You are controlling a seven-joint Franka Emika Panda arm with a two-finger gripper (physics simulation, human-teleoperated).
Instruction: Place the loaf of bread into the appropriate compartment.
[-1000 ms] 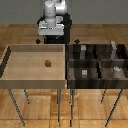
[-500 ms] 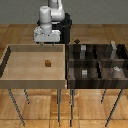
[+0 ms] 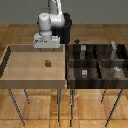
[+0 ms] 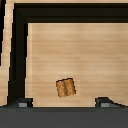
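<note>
The loaf of bread (image 3: 48, 63) is a tiny reddish-brown block lying on the floor of the light wooden tray (image 3: 15, 75) at the exterior view's left. In the wrist view the loaf (image 4: 65, 87) lies between the two dark fingertips (image 4: 22, 103), a little off the midline. My gripper (image 3: 46, 48) hangs above the tray, over the loaf and apart from it. It is open and empty, with its jaws wide apart. It also shows in the wrist view (image 4: 64, 103).
A dark wooden box with several compartments (image 3: 97, 61) stands at the exterior view's right, next to the tray. Small grey blocks (image 3: 84, 73) and a pale object (image 3: 116, 70) sit in its compartments. The tray's raised wall (image 3: 65, 62) lies between the loaf and the box.
The arm has moved toward the exterior view's left and slightly down, over the loaf. The loaf has not moved.
</note>
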